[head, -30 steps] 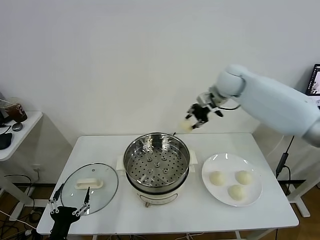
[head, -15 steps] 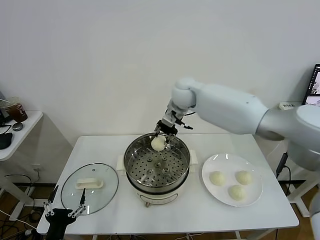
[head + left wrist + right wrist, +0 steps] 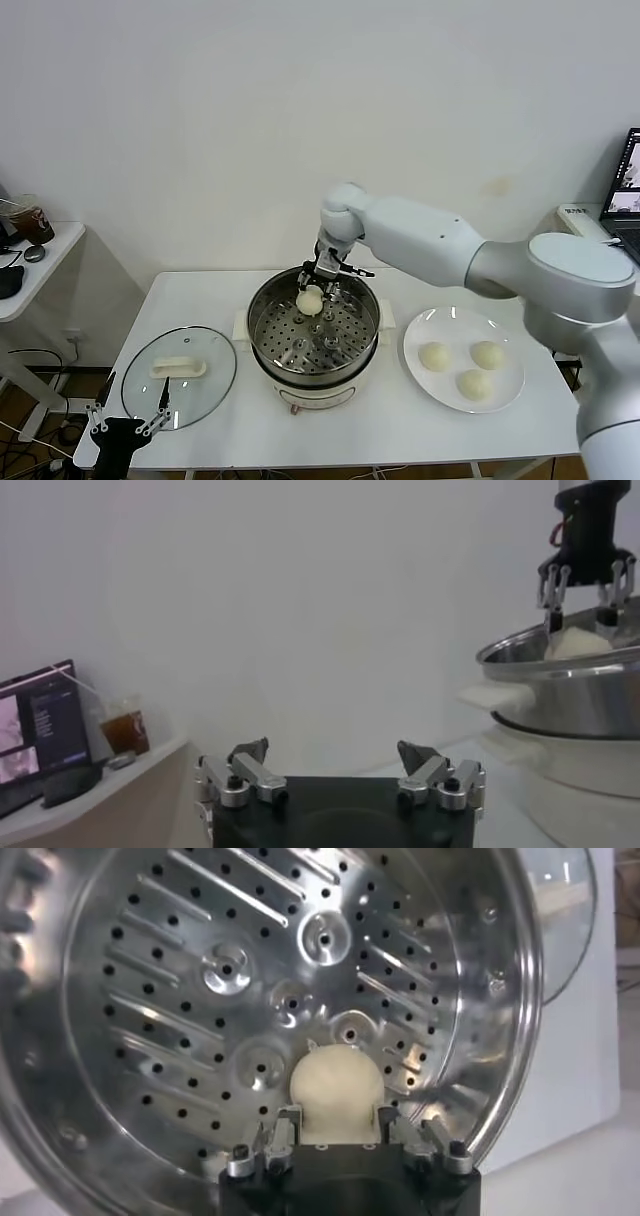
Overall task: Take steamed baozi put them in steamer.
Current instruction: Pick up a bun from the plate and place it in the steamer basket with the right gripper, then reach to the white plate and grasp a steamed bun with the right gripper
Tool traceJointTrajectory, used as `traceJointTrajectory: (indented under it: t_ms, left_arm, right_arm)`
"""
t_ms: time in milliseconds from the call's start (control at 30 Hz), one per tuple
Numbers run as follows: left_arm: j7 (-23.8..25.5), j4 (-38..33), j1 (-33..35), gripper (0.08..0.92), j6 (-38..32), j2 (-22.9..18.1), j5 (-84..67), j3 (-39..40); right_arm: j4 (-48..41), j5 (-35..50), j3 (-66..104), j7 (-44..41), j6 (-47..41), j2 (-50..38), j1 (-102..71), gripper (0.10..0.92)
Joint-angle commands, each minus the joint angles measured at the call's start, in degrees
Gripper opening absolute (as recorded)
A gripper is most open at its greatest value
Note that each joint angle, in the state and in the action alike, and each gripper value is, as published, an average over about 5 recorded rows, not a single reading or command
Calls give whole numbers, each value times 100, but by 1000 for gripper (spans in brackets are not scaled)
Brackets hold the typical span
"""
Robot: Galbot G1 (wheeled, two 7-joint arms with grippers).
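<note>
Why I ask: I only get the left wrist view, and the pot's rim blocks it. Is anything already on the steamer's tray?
Observer: No. The right wrist view shows the perforated tray of the steamer bare. The only baozi there is gripped in the right pincer, above the tray's far side.
Operator: How many are left to move?
Observer: Three more buns lie on the white plate, to the steamer's right.
Operator: And my left pincer?
Observer: The left pincer is open, held well above the table's front left corner, beside the glass lid.
</note>
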Motion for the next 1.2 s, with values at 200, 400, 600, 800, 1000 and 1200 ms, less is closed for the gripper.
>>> traceJointTrajectory:
  t_ms: [200,400,600,800,1000,1200]
  left_arm:
    - [-7,15,-12,823,-3,0,-12,-3]
    - [-8,9,-12,823,-3,7,-13,-3]
    - [-8,-29,-15,823,14,62,-53,-38]
    - [-70,-164,-44,823,360,139,-48,17]
    - [-77,-150,-137,823,520,201,-31,71]
    - [-45,-38,-169,823,435,235,26,125]
  right_arm:
    - [-450,-663,160,241,444,177,-160,642]
    - [-12,229,61,153,223,-78,142,795]
    - [1602,2291,-494,-362,-1599,-1115,1200,822]
    - [3040,2719,-792,-618,-4623,-2756,1798,823]
    - [3669,2603,-881,-611,-5969,-3984,1707,823]
    - [4005,2440,-908,-240,-6599,-4724,944,823]
